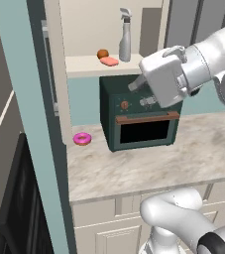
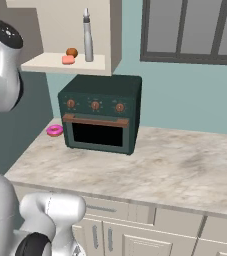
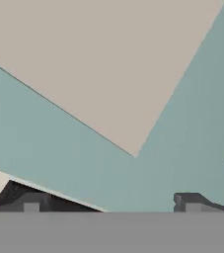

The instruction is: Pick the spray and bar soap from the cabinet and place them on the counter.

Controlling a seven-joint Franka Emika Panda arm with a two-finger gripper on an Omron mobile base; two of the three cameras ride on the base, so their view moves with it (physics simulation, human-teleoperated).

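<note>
On the cream shelf of the open cabinet (image 1: 84,64), the spray (image 1: 125,37) stands upright near the shelf's front edge, with the bar soap (image 1: 109,61) lying flat just beside it to the left and a small orange-brown ball (image 1: 102,53) just behind the soap. Seen from the right base view, the same three sit together on the shelf: spray (image 2: 88,37), bar soap (image 2: 68,60) and ball (image 2: 72,52). Directly below the cabinet a dark-green oven (image 1: 141,119) stands on the beige marbled table (image 1: 148,163), and a pink ring donut (image 1: 82,139) lies on the table just left of the oven. The arm's white hand hangs in front of the oven's upper part, below and to the right of the shelf, apart from both task things. Its end effector (image 3: 111,203) has the two dark fingertips (image 3: 192,201) spread wide with nothing between them, facing teal wall and a cream panel.
</note>
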